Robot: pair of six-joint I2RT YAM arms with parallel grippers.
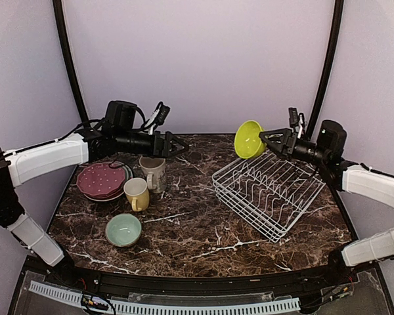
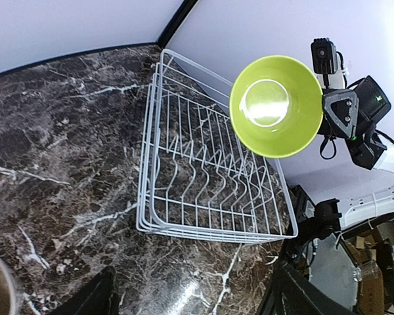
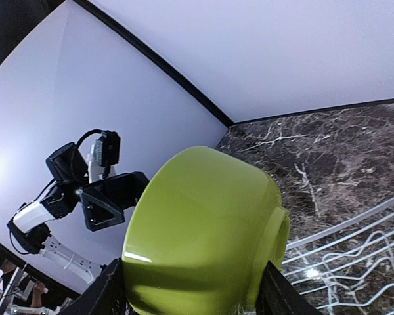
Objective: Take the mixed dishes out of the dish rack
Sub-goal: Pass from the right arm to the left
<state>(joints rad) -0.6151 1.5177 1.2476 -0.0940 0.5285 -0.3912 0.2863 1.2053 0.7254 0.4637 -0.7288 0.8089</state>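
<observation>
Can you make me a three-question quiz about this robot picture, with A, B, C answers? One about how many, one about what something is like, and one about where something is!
1. How many mugs stand on the table?
A) one B) two C) four

2. What is the dish rack like?
A) full of dishes B) empty C) tipped upside down

3. Where is the lime-green bowl?
A) held up in the air by the right claw B) inside the dish rack C) flat on the table

Answers:
1. B, a yellow mug and a cream-grey mug.
2. B, only bare white wires show.
3. A, the claw pinches its rim.
</observation>
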